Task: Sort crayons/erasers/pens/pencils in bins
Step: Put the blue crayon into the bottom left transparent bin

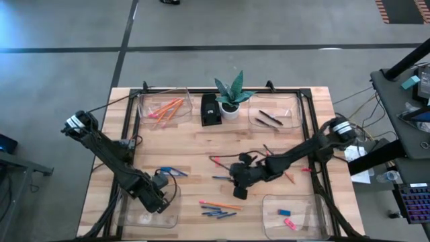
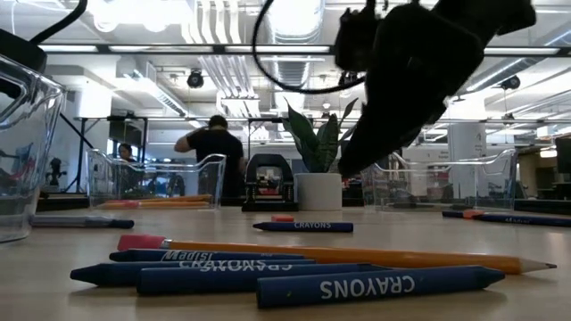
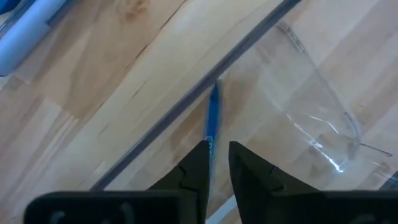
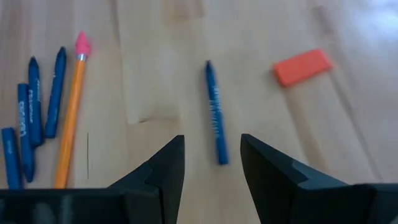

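The left gripper [image 1: 158, 195] is hanging over the clear bin [image 1: 149, 218] at the surface's near left corner. Its fingers [image 3: 198, 163] are standing narrowly apart with a blue crayon [image 3: 212, 121] lying in line with the gap between them; whether they are pinching it or merely framing it is hard to tell, since its lower end is hidden behind them.

The right gripper [image 1: 240, 183] is hovering above the middle of the surface, its fingers [image 4: 163, 168] partly open and holding nothing. Directly below the gap a single blue crayon [image 4: 215, 113] is lying on the wood, with an orange-red eraser [image 4: 303, 66] near it.

Toward the near edge, a cluster of blue crayons [image 2: 268, 272] is resting beside an orange pencil [image 2: 348, 256] with a pink end. Orange pencils [image 1: 165, 109] are sitting in the far left bin [image 1: 144, 115], dark pens [image 1: 269, 119] in the far right bin [image 1: 295, 111], and two erasers [image 1: 287, 218] in the near right bin [image 1: 306, 225].
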Action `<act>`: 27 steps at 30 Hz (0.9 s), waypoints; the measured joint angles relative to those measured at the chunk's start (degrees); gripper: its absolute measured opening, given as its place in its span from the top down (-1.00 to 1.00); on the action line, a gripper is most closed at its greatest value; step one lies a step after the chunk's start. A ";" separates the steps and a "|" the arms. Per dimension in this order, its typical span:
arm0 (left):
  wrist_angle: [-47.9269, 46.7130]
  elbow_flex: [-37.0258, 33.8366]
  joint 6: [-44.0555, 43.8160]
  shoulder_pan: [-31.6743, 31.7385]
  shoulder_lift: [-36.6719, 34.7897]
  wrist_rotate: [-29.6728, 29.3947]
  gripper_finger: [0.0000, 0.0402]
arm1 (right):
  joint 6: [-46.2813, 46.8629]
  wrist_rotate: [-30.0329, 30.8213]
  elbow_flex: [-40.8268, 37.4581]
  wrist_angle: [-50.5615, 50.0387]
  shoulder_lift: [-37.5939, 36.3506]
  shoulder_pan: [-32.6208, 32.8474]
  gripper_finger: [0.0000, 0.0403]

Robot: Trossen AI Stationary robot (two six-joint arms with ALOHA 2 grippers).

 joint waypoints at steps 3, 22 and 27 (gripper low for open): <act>-0.01 0.12 0.03 0.00 0.00 -0.01 0.69 | -1.25 -1.16 2.52 -0.20 3.50 -0.23 0.26; 0.77 7.84 0.88 0.00 -0.72 3.24 0.66 | -5.32 -4.95 10.42 -6.09 12.92 -4.02 0.39; 0.76 10.28 2.11 0.02 -0.79 -1.91 0.66 | -4.55 -4.92 10.05 -6.65 12.93 -4.13 0.67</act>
